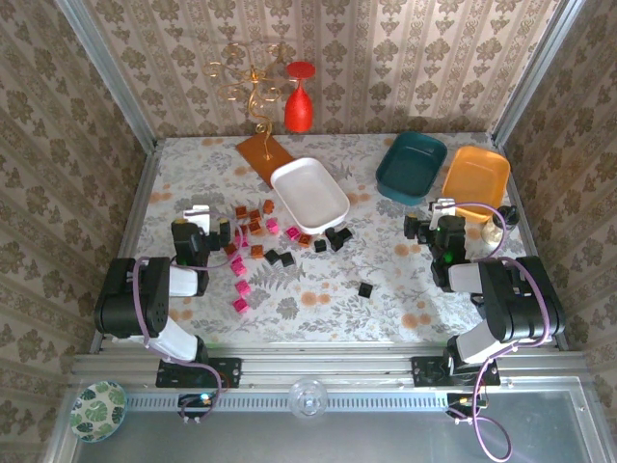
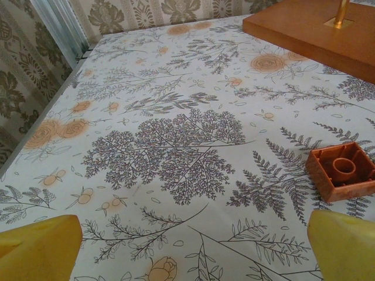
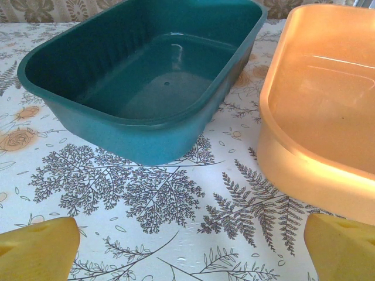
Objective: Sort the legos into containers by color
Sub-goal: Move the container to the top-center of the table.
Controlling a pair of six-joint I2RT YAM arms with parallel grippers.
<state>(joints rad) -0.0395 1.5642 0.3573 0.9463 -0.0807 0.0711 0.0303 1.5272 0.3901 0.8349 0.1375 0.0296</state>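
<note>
The legos lie scattered on the floral cloth left of centre: pink ones (image 1: 240, 286), brownish orange ones (image 1: 256, 251) and black ones (image 1: 337, 234), with one black lego (image 1: 365, 288) apart. The white tray (image 1: 309, 193), the teal tray (image 1: 411, 166) and the orange-yellow tray (image 1: 475, 179) stand behind them. My left gripper (image 1: 201, 216) is open just left of the pile; over bare cloth, its yellow fingertips (image 2: 38, 249) stand wide apart, an upturned orange lego (image 2: 340, 170) ahead on the right. My right gripper (image 1: 440, 214) is open and empty, facing the teal tray (image 3: 117, 126) and the orange-yellow tray (image 3: 304, 170).
A flat orange-brown tile (image 1: 265, 157) carrying a gold stand (image 1: 253, 87) sits at the back, with a red wine glass (image 1: 300, 96) beside it. Patterned walls close in three sides. A clear glass (image 1: 308, 395) and a leaf-print dish (image 1: 98, 410) rest on the front ledge.
</note>
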